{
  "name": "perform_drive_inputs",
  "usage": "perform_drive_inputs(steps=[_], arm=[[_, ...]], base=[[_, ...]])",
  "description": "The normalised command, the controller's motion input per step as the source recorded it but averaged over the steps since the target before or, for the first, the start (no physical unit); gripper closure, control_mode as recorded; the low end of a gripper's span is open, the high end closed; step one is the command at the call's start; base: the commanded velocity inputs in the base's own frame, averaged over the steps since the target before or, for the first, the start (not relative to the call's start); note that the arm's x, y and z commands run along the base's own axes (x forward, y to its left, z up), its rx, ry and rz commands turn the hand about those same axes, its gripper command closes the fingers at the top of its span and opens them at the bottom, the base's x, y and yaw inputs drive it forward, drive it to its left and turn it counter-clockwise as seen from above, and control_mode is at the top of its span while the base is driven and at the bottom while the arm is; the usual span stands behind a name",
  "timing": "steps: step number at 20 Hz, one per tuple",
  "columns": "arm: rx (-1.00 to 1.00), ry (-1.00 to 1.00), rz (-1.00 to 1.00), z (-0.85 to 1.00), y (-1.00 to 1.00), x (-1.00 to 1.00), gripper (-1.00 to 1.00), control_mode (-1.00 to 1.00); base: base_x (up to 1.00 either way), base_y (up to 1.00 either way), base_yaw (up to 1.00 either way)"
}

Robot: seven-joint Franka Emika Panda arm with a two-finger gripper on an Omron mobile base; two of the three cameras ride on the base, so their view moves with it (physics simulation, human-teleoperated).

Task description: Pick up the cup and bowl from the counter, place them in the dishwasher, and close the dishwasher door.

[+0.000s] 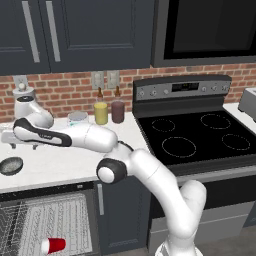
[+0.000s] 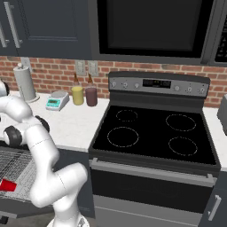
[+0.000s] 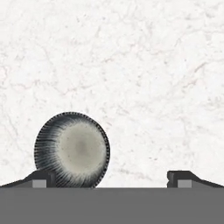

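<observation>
The cup [image 1: 53,245] already lies in the dishwasher rack [image 1: 45,220]; the bowl [image 3: 72,150] waits on the tabletop [image 3: 131,65] at the open, empty hand's [image 3: 111,179] nine o'clock, door unshut

Wall: you face red brick [image 1: 65,90] with two outlets [image 1: 105,79].
Cabinets: navy uppers [image 1: 75,32], bar handles.
Stove: black stovetop [image 2: 153,133], microwave [image 2: 150,26] above.

Below my hand [image 3: 112,179] the bowl [image 3: 72,150] is dark grey with fine ribbed speckling and a paler grey centre. The desk [image 3: 131,65] around it is white with faint pinkish-grey marbling. My fingertips [image 3: 179,178] are dark, almost black. The cup [image 1: 53,245] is red.
</observation>
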Motion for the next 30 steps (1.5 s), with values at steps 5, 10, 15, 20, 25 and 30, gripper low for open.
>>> perform_drive_inputs(steps=[5, 10, 15, 20, 25, 30], arm=[[0.29, 0.0, 0.06, -0.51, 0.02, 0.04, -1.0, -1.0], [0.07, 0.01, 0.0, -0.19, 0.24, 0.21, -1.0, -1.0], [-0.02, 0.09, 0.04, -0.08, 0.36, 0.16, -1.0, -1.0], [-0.08, 0.02, 0.06, -0.11, 0.3, 0.03, -1.0, -1.0], [-0.13, 0.04, 0.02, -0.01, 0.11, 0.01, -1.0, -1.0], [-0.17, 0.18, 0.0, -0.04, 0.0, 0.0, -1.0, -1.0]], base=[[0.0, 0.0, 0.0], [0.0, 0.0, 0.0], [0.0, 0.0, 0.0], [0.0, 0.0, 0.0], [0.0, 0.0, 0.0], [0.0, 0.0, 0.0]])
